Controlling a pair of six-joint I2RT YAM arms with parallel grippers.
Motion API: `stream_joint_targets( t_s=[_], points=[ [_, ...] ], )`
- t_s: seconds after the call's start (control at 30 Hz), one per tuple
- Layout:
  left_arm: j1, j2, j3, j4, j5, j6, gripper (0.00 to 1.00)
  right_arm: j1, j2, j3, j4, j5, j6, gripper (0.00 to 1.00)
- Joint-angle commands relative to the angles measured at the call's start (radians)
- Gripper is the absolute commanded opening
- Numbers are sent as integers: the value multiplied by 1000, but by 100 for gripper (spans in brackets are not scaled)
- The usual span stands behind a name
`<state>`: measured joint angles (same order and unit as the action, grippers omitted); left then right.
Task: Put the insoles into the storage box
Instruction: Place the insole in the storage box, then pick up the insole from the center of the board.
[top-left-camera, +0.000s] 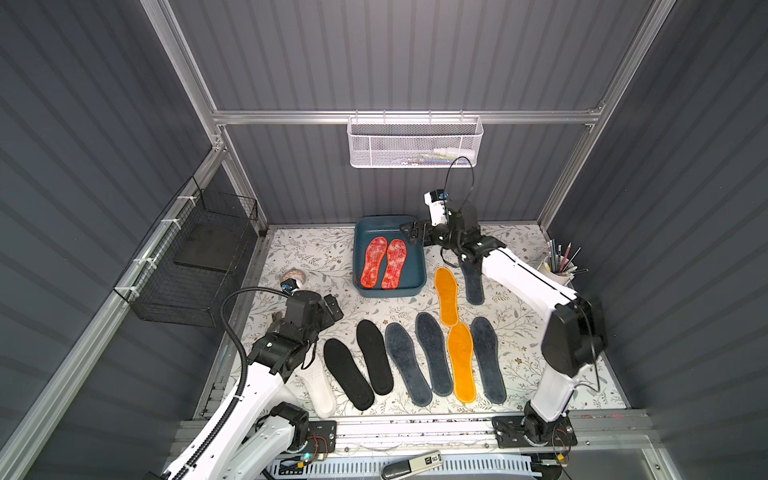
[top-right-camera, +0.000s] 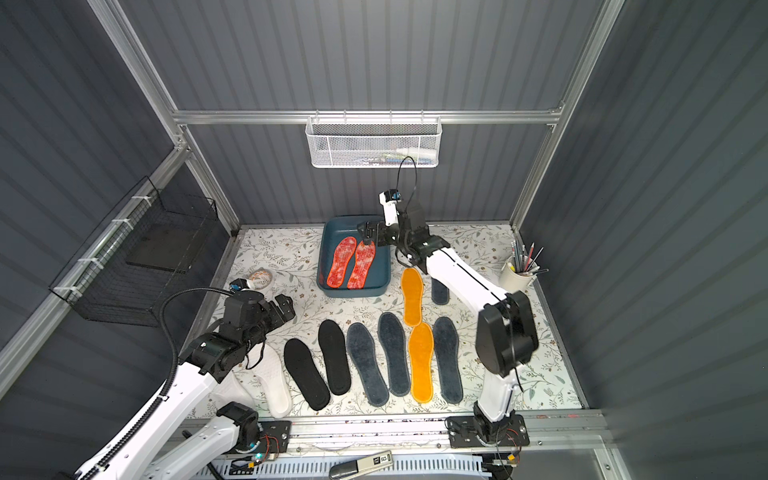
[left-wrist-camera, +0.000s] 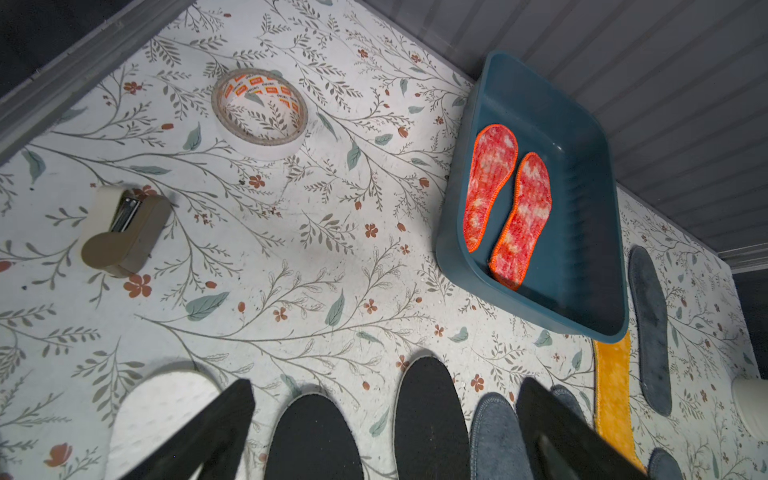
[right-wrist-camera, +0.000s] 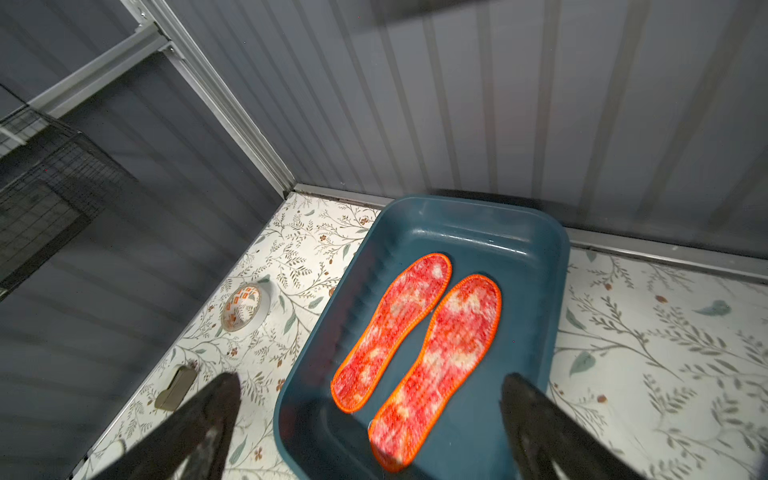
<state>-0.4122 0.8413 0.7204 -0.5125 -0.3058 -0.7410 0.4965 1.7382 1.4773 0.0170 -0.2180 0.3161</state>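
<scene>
**Two insoles in the box, both my grippers empty**

In both top views, the storage box (top-left-camera: 388, 290) is sitting by the back wall, with two red-orange insoles (top-left-camera: 373, 262) lying side by side in it. My right gripper (top-left-camera: 409, 235) is hovering over its far right corner, and my left gripper (top-left-camera: 334, 309) is hanging over the left of the table (top-left-camera: 299, 257). The other insoles are lying in front of the box: a black pair (top-left-camera: 348, 374), grey-blue ones (top-left-camera: 407, 363), orange-yellow ones (top-right-camera: 420, 361) and a white one (top-right-camera: 274, 382). The white mesh basket (top-left-camera: 415, 143) is holding small items too blurred to name. The black wire basket (top-left-camera: 195, 266) is holding a dark flat slab (top-left-camera: 203, 245). A cup (top-left-camera: 555, 272) is holding pencils (top-left-camera: 559, 253).

In the left wrist view, my left fingers (left-wrist-camera: 216, 432) are standing wide apart, gripping nothing, above the black pair's tips.

In the right wrist view, my right fingers (right-wrist-camera: 536, 419) are spread wide over the box, gripping nothing, and the red-orange insoles are lying flat on its floor.
</scene>
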Motion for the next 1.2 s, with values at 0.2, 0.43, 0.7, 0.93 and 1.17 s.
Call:
stream_joint_targets(
  t_s=[0.2,0.43,0.7,0.93,1.17],
  points=[
    [-5,-3,-65,-219,144,-230,94,5,-235,-349,120,111,55,99],
    [-12,-89,-130,-267,263,-339,77,2,-253,-391,93,123,73,99],
    [-117,-133,-172,-334,255,-457,67,2,-249,-385,76,128,77,99],
    [-196,-69,-195,-322,281,-496,64,2,-247,-383,62,132,80,99],
    [-298,-81,-242,-347,290,-574,53,2,-251,-386,51,146,74,99]
  ],
)
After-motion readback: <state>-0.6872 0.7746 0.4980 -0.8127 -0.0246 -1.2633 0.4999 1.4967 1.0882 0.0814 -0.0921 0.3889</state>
